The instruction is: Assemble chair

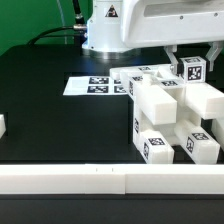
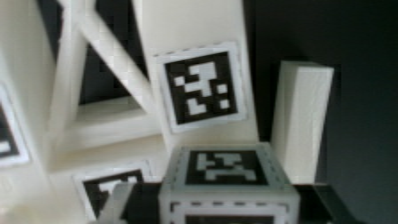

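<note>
Beside the chair (image 1: 165, 108), only the exterior view shows the marker board (image 1: 95, 86).

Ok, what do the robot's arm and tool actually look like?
The arm is white with smooth, rounded shells and a triangle warning sticker on it. A black cable runs behind it. The tool is white too, with darker tips.
</note>
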You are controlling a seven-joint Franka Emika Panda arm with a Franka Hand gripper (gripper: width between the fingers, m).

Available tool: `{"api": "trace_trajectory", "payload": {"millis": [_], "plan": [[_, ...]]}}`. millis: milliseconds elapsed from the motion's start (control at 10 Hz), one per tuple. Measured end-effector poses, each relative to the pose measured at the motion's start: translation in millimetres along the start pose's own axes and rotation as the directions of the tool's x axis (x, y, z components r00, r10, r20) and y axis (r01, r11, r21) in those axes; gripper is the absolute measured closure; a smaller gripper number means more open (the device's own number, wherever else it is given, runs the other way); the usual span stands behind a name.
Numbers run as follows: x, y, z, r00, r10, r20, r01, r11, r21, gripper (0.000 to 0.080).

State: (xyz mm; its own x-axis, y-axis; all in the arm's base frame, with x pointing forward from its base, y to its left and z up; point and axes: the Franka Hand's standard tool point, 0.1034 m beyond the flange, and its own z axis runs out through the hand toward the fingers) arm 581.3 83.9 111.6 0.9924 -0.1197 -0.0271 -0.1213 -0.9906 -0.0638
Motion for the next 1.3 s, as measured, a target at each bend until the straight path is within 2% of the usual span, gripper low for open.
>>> {"api": "trace_trajectory", "payload": {"millis": [400,700,1000,1100,1200,1300], "plan": [[-0.4,0.1,0.7,0.928,0.372,0.005,-0.372,0.928,0.007,0.0515],[-0.6,-2.2,1.4,0.746,0.666,0.009,-0.666,0.746,0.006,0.0515],[-0.6,-3.3,1.3,0.614,0.789,0.016,-0.789,0.614,0.009,0.0515],[-0.7,-3.5,1.4,0.612,0.79,0.017,-0.791,0.612,0.009,0.048],[-0.7,-3.5,1.4,0.621,0.784,0.016,-0.784,0.621,0.009,0.0343],[-0.7,-3.5,1.3,0.646,0.763,0.016,-0.763,0.646,0.01,0.0343]]}}
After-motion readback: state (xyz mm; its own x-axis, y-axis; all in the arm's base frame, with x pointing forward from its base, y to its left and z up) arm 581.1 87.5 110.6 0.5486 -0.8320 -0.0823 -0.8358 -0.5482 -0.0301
